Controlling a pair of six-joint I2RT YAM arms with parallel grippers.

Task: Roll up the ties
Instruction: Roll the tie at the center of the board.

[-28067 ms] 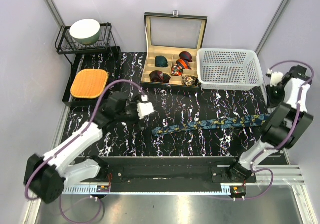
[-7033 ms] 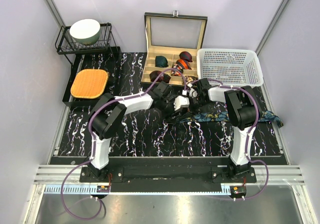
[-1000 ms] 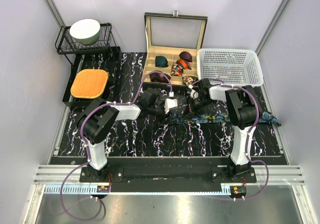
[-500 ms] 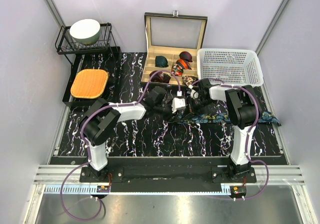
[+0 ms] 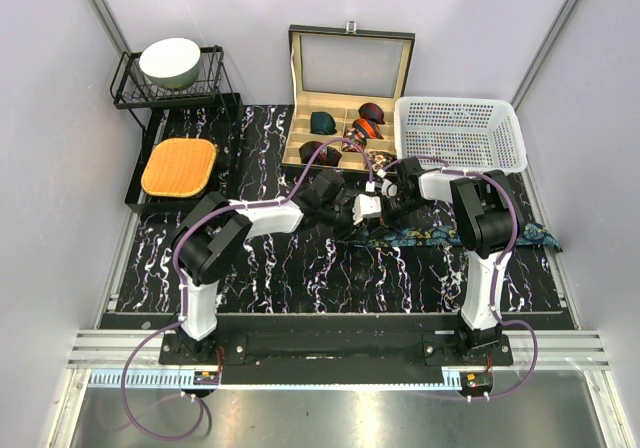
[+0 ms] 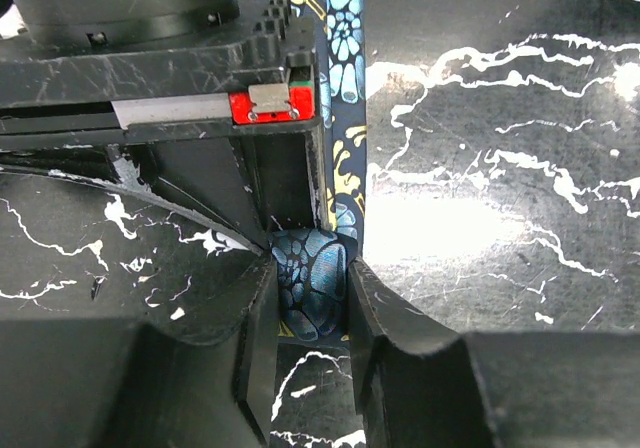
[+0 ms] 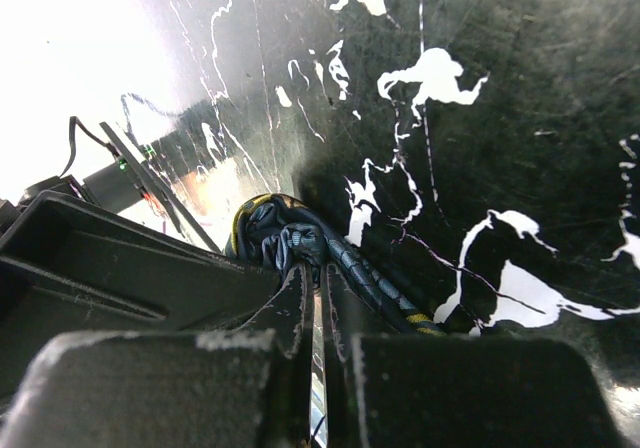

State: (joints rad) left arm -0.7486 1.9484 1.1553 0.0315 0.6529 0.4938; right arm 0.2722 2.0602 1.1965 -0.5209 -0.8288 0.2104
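Left gripper (image 6: 308, 286) clamps the coil, mid-table!
Its fingers (image 6: 255, 348) squeeze the rolled end of the navy tie (image 6: 345, 148) from both sides; the right gripper (image 7: 315, 273), jaws pressed together, noses against that coil from the right, and the unrolled strip trails right across the marbled table (image 5: 280, 268).

The left arm (image 5: 262, 216) and right arm (image 5: 482, 283) are white shells over black joints, each trailing a purple cable (image 5: 123, 393) from its base. The fingers (image 6: 255, 338) are matte black, angular plastic. One black housing carries a red tab (image 6: 272, 105) with a silver clip.
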